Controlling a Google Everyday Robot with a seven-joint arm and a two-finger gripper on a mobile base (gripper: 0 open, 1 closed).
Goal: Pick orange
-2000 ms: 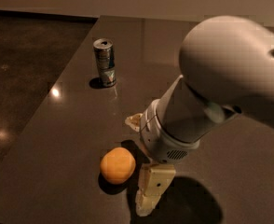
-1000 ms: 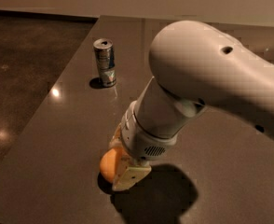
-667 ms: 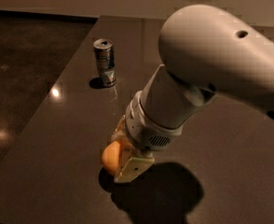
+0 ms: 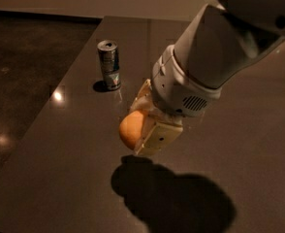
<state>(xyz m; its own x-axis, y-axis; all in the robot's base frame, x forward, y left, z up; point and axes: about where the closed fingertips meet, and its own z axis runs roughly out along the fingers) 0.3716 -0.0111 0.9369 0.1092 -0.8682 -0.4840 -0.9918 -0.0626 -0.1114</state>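
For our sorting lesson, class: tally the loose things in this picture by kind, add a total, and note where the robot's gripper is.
Fruit: 1, the orange, clasped in the gripper, which hangs well above the table.
Drink cans: 1, the can, upright on the table, behind and to the left of the gripper.
Total: 2

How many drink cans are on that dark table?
1. The can stands upright on the far left part of the table. The gripper, nearer the camera at mid-table, holds the orange in its jaws; the arm could hide more behind it.
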